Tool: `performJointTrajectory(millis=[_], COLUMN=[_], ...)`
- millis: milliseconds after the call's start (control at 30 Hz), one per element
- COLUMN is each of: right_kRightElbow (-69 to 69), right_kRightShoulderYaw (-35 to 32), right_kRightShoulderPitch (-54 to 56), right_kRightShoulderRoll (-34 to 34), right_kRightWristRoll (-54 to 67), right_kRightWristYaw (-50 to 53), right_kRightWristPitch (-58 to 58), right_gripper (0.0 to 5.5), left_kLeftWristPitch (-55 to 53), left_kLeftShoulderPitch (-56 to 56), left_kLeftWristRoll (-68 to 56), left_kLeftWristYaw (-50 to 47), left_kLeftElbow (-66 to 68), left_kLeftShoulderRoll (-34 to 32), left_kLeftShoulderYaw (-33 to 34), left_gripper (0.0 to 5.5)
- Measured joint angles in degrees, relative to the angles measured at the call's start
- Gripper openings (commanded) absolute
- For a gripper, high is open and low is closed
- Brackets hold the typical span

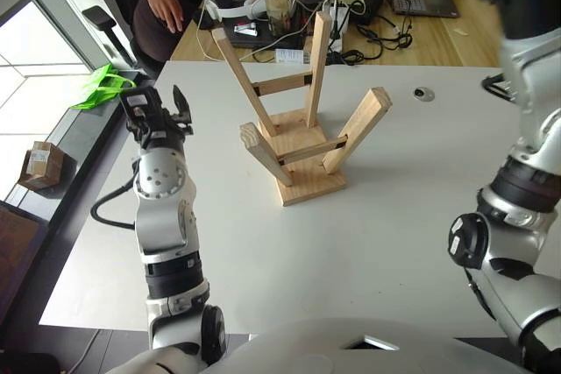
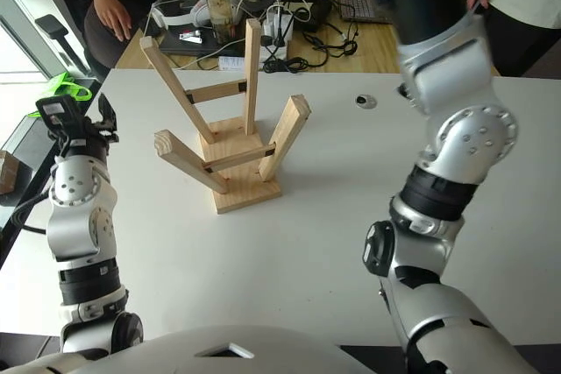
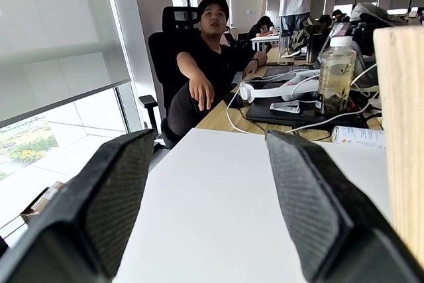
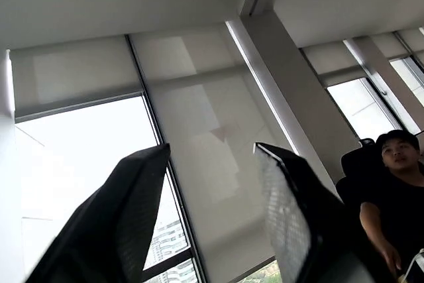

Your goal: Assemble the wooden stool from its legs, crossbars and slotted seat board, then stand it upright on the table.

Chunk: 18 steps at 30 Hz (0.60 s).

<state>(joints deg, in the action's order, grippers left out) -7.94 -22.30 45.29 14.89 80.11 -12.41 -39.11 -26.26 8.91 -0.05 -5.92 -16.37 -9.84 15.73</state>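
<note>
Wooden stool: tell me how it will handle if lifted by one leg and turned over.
Probably rigid: the stool is solid wood, its legs tied by crossbars. Resting upside down on its flat seat board, it looks stable against a push. The joints may be unglued, so one could pull loose.

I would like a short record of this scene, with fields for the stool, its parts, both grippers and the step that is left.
stool: pale wooden stool, assembled, upside down
seat board: oblong wooden seat board, flat on the white table
legs: four legs, pointing up
crossbars: two crossbars visible, each between two legs
left gripper: left gripper open, empty, beside the stool, apart from it
right gripper: right gripper open, empty, facing the windows
step left: stand the stool upright
</note>
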Motion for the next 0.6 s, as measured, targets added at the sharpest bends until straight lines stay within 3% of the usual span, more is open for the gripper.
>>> performJointTrajectory(millis=[133, 267, 333, 500, 600], right_kRightElbow=[0.7, -4.7, -7.0, -8.1, -7.5], right_kRightShoulderYaw=[3.1, 21.8, 26.3, 25.0, 16.2], right_kRightShoulderPitch=[-5.3, -19.7, -21.6, -22.8, -20.4], right_kRightShoulderRoll=[0.6, 2.5, 3.4, 1.1, -1.2], right_kRightWristRoll=[-1.7, -16.5, -21.7, -21.3, -8.6], right_kRightWristYaw=[-2.8, -12.0, -15.0, -15.8, -9.7], right_kRightWristPitch=[-2.1, -3.7, -1.4, -0.1, -1.4], right_gripper=[2.37, 2.37, 2.37, 2.37, 2.37], left_kLeftWristPitch=[0.1, 0.9, 0.9, 0.9, 0.9], left_kLeftShoulderPitch=[-5.8, -11.3, -12.0, -12.0, -12.0], left_kLeftWristRoll=[0.1, 1.6, 1.9, 2.9, 3.1], left_kLeftWristYaw=[-0.1, -0.2, -0.4, -0.5, -0.2], left_kLeftElbow=[-2.2, -4.1, -4.8, -5.4, -5.4], left_kLeftShoulderRoll=[2.1, 4.8, 6.0, 6.6, 5.6], left_kLeftShoulderYaw=[-0.9, -5.4, -7.5, -9.8, -8.9], left_gripper=[3.06, 3.06, 3.06, 3.06, 3.06])
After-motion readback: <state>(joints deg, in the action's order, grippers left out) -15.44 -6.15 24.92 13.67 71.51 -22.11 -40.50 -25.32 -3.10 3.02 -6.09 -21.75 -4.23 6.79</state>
